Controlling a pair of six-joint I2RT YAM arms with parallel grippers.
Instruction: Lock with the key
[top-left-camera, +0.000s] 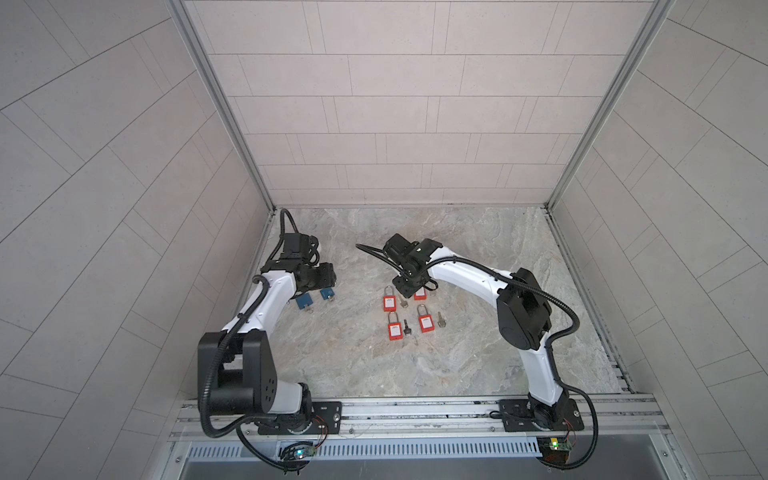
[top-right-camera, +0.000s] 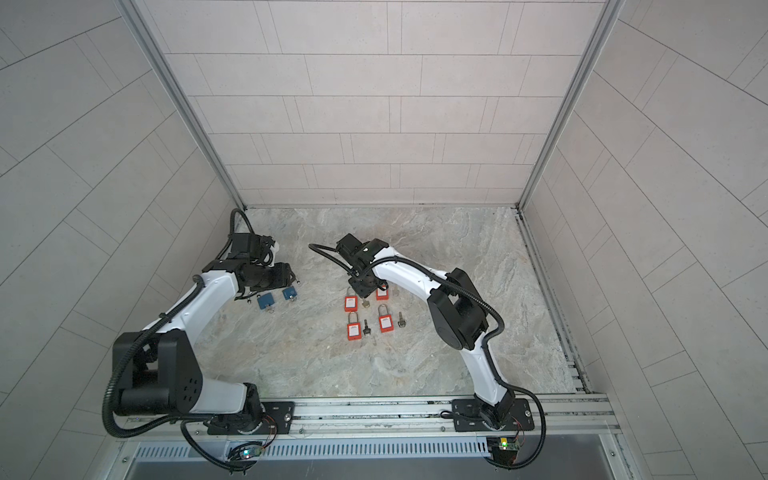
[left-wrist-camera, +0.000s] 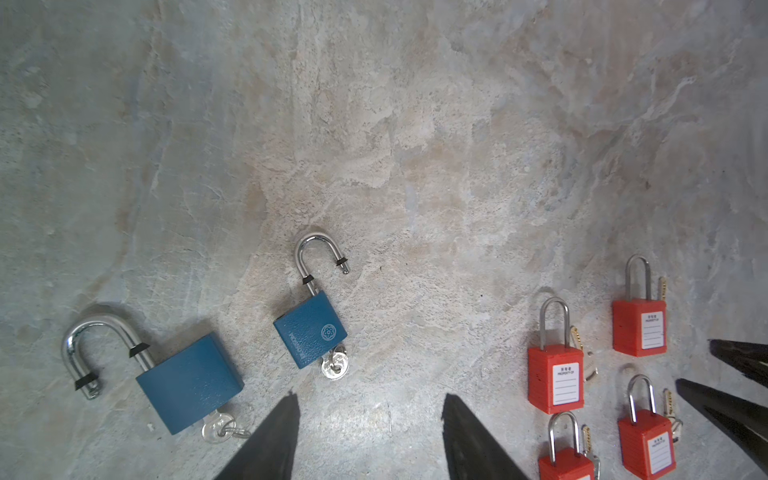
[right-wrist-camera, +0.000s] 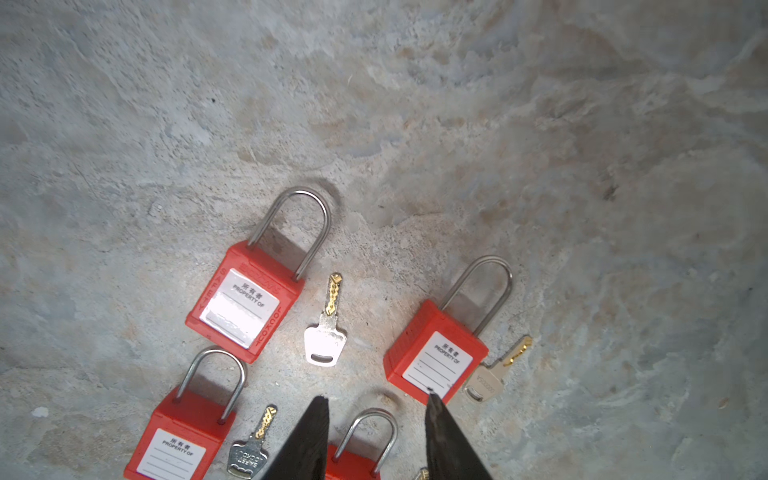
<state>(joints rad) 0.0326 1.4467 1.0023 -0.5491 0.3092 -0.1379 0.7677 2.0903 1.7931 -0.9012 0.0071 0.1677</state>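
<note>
We see the left gripper (left-wrist-camera: 372, 399) over bare table (left-wrist-camera: 415, 166) just beside the small blue padlock (left-wrist-camera: 311, 330), jaws well apart and nothing in them. That padlock has its shackle swung open and a key (left-wrist-camera: 334, 365) in its base, and the big blue padlock (left-wrist-camera: 191, 382) just on its other side looks the same. Well to the small blue padlock's right in both top views we have four red padlocks (top-left-camera: 389, 303), shackles seated, a loose key (right-wrist-camera: 326, 328) beside each, with the right gripper (right-wrist-camera: 376, 397) over them, jaws parted, gripping nothing.
</note>
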